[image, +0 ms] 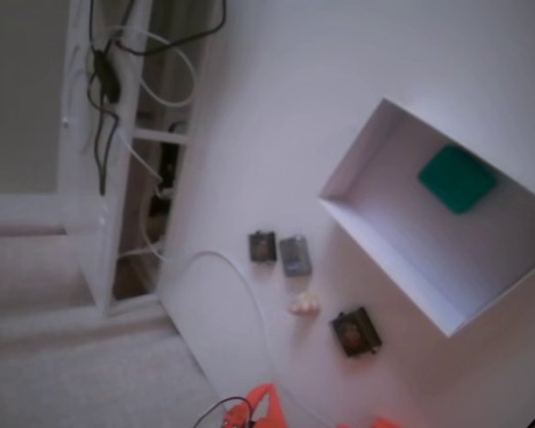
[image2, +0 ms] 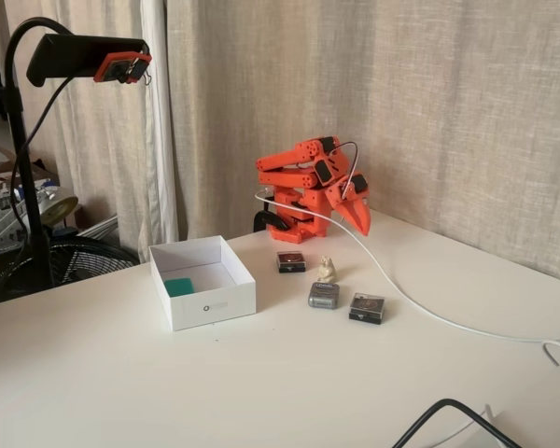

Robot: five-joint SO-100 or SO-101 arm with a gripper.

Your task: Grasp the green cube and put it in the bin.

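One green cube lay inside the bin, toward its nine o'clock wall in a fixed view. Folded back at twelve o'clock on the bench, the hand held nothing, its fingers pressed together.

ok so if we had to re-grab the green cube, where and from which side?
From above, fingers across two opposite flat sides. The green cube lies flat inside the bin near a wall, and the bin's walls block any sideways approach. Its rounded corners favour gripping mid-face.

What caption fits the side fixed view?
Green cube inside the bin; orange arm folded, gripper empty.
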